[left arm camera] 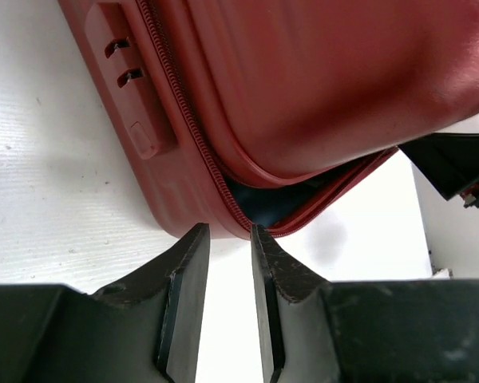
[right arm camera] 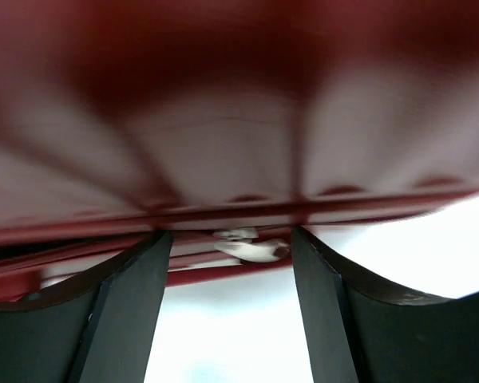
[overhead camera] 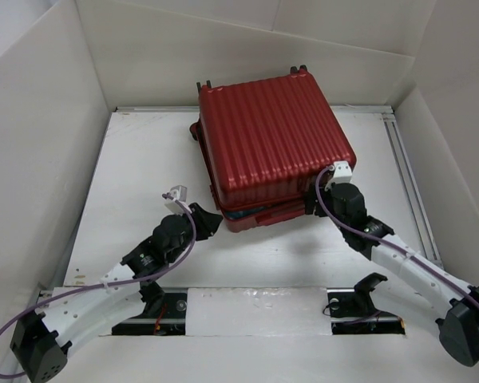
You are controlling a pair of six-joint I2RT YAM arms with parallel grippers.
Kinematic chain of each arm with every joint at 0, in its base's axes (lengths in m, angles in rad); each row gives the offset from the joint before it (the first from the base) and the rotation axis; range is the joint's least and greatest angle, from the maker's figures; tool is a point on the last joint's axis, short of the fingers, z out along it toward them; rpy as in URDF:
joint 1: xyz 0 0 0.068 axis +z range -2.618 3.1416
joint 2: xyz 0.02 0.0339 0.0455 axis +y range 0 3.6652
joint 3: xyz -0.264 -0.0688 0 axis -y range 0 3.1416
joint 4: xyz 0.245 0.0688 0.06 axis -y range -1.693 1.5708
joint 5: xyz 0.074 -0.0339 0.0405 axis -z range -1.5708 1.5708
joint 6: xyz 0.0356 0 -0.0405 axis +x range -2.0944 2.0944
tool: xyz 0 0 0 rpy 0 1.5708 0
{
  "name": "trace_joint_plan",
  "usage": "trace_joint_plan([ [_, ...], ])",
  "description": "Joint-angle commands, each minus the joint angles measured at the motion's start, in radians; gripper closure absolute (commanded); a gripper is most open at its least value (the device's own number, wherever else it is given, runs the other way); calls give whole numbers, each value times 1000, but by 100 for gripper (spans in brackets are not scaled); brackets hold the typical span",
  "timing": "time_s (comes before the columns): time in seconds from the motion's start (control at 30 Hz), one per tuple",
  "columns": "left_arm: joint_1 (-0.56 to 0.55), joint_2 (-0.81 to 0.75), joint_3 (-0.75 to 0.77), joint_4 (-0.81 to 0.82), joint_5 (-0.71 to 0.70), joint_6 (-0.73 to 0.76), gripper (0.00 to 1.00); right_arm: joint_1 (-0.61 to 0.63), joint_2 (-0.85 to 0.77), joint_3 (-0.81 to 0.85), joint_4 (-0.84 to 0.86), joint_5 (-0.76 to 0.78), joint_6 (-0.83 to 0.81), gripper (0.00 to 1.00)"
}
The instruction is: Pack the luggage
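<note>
The luggage (overhead camera: 275, 140) blurs up close, right end effector (right arm camera: 231, 233) gaping at its seam. The left end effector (left arm camera: 227, 229), barely parted, holds nothing.

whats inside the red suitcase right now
The suitcase is almost closed. Through the gap at its near corner only a dark blue strip of lining shows. Whether anything is packed inside cannot be seen, because the lid covers the rest.

tabletop (overhead camera: 144, 175): white, matte, scuffed
walls (overhead camera: 223, 56): plain white panels on three sides
rail (overhead camera: 411, 183): metal, right edge
light: even
</note>
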Motion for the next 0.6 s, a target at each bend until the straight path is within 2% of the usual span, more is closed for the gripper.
trace_joint_plan([
  [0.0,7,-46,-20,31,-12,13,78,12,-62,-11,254,-201,-24,33],
  [0.03,7,-64,-20,31,-21,13,78,12,-62,-11,263,-201,-24,33],
  [0.07,7,-64,-20,31,-22,13,78,12,-71,-21,264,-132,-9,34],
  [0.17,7,-64,-11,20,-22,13,78,-16,-62,-21,283,-112,-9,45],
  [0.33,7,-54,-11,31,-22,22,78,-37,-29,-33,340,-197,-18,46],
  [0.57,7,-54,-11,40,-22,22,78,-46,-31,-80,326,-117,77,55],
])
